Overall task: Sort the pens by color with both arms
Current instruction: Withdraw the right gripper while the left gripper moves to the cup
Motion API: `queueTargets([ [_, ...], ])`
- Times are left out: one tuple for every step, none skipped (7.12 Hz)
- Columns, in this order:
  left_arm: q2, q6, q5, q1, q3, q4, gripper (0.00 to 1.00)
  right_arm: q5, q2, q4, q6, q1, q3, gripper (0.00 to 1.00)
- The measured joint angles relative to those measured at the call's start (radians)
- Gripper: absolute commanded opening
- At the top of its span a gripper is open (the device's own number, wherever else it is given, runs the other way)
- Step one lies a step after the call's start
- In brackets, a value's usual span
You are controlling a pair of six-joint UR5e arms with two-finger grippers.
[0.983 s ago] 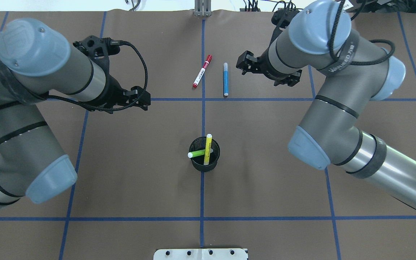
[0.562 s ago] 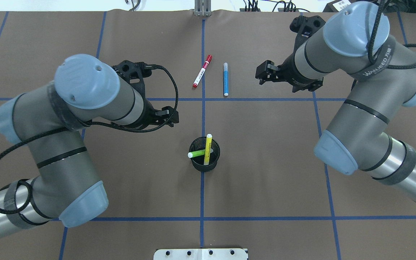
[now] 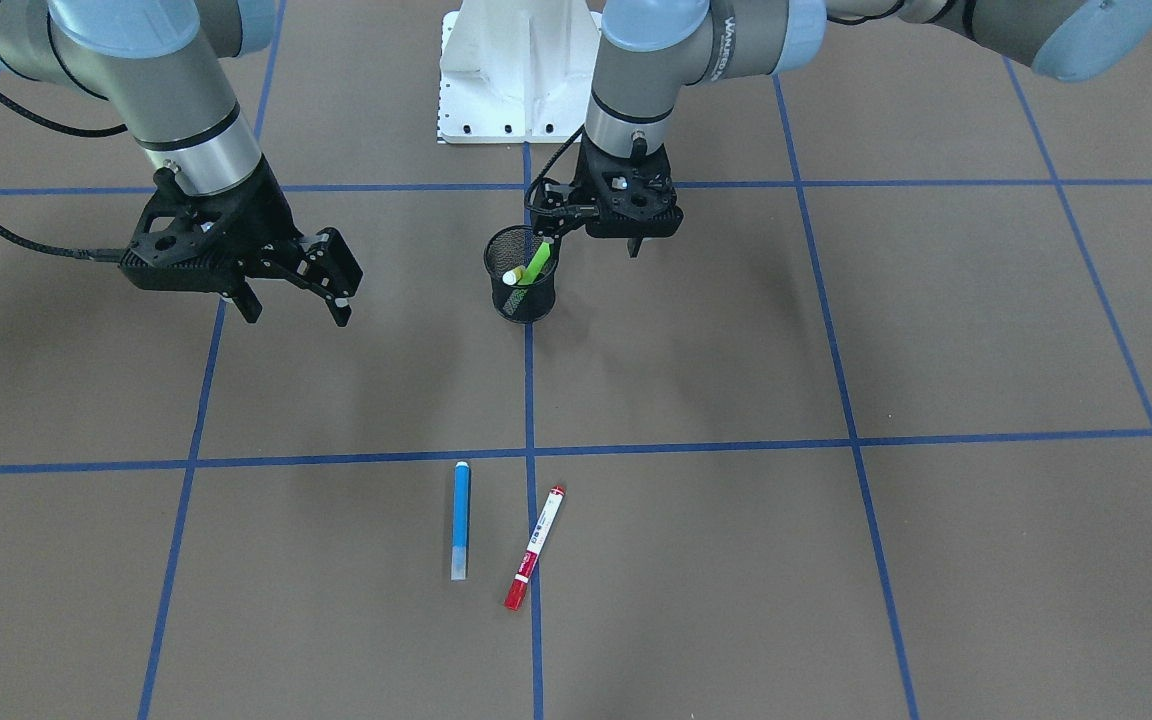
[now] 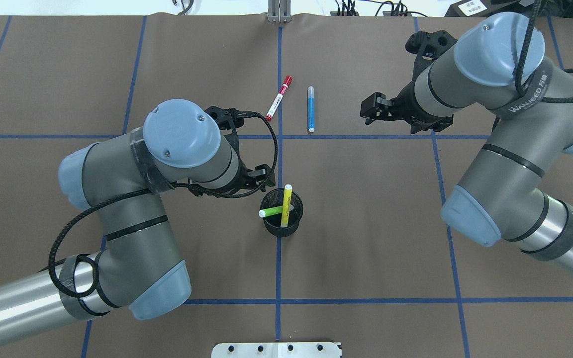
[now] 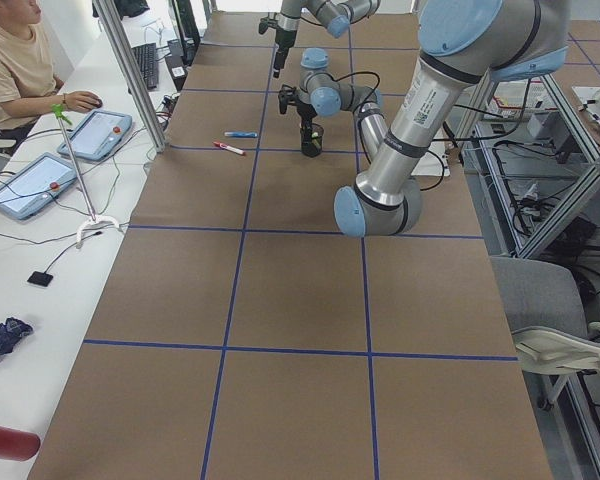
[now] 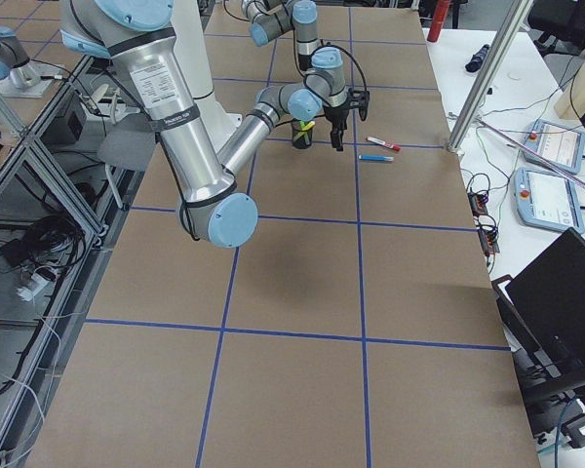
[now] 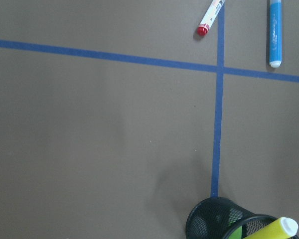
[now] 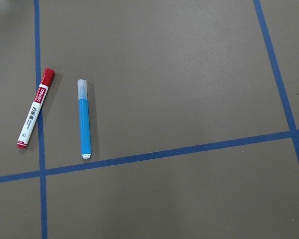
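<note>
- Brown paper covers our table [image 4: 376, 238], and blue tape lines [image 4: 366, 300] mark it into squares.
- We see a black mesh cup [image 4: 281, 224] standing upright on the centre tape line.
- Two pens lean inside that cup. The yellow pen [image 4: 287, 201] pokes up past the rim. The lime green pen [image 4: 270, 212] tilts out over the rim toward the robot's left.
- On the far side of the cross line, well apart from the cup, we find the other two pens lying flat. The blue pen [image 4: 311, 109] runs parallel to the centre line. The white pen with red cap [image 4: 278, 99] lies near it without touching, slanted across the centre line.
- Our left gripper [image 3: 624, 222] hovers just beside the cup, on the robot's left of it, pointing down. Its fingers are spread wide.
- Our right gripper [image 3: 296, 308] hangs above the table on the robot's right, well apart from the cup and the flat pens, with its two fingers spread wide.
</note>
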Motion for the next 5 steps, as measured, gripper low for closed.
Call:
queueTargets([
  [-0.029, 0.001, -0.002, 0.001, 0.028, -0.003, 0.84, 0.0, 0.0, 0.0, 0.0, -0.002, -0.001, 1.0],
  [-0.049, 0.001, -0.004, 0.003, 0.048, -0.006, 0.66, -0.001, 0.0, 0.0, 0.0, -0.003, -0.002, 1.0],
  [-0.057, 0.002, -0.005, 0.011, 0.059, -0.007, 0.58, -0.001, 0.0, 0.0, 0.0, -0.004, -0.004, 1.0],
  [-0.058, 0.002, -0.006, 0.027, 0.062, -0.008, 0.52, -0.002, 0.0, 0.0, 0.0, -0.005, -0.005, 1.0],
  [-0.058, -0.001, -0.006, 0.042, 0.063, -0.009, 0.45, -0.002, 0.001, 0.0, 0.0, -0.005, -0.006, 1.0],
])
